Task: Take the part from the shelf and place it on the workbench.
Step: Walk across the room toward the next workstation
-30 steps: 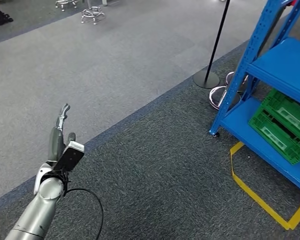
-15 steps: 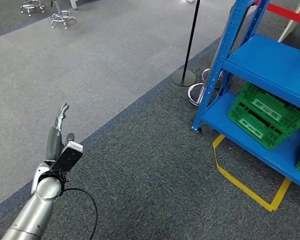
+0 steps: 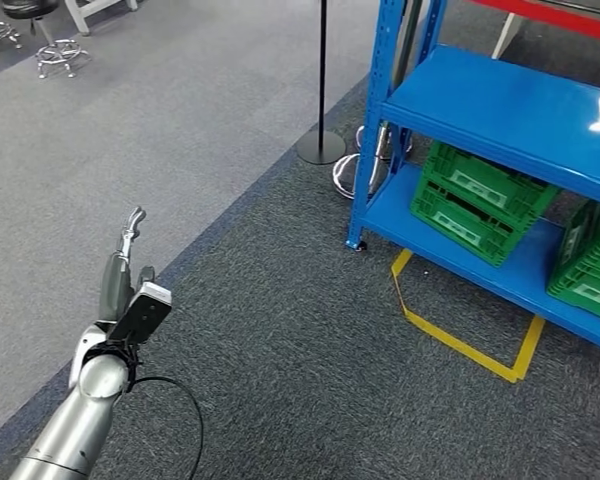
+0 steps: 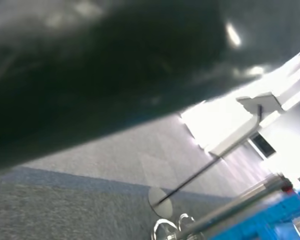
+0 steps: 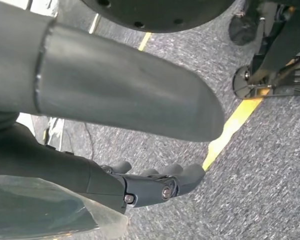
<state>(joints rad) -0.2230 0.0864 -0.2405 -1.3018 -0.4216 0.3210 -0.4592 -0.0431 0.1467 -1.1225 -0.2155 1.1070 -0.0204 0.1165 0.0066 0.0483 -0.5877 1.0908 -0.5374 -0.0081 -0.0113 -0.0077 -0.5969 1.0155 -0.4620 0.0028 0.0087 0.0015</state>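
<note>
The blue steel shelf rack (image 3: 501, 110) stands ahead on my right; its lower board carries two stacks of green slatted plastic crates (image 3: 474, 200), tilted, contents hidden. The part I cannot make out. My left hand (image 3: 123, 275) is raised, fingers spread, holding nothing. My right hand (image 5: 156, 185) hangs loosely extended and empty.

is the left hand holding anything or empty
Empty. In the head view the left hand is raised over the carpet, fingers extended upward, with nothing between them.

Glossy blue metal shelf (image 3: 501, 105), rough grey carpet (image 3: 282, 340).
</note>
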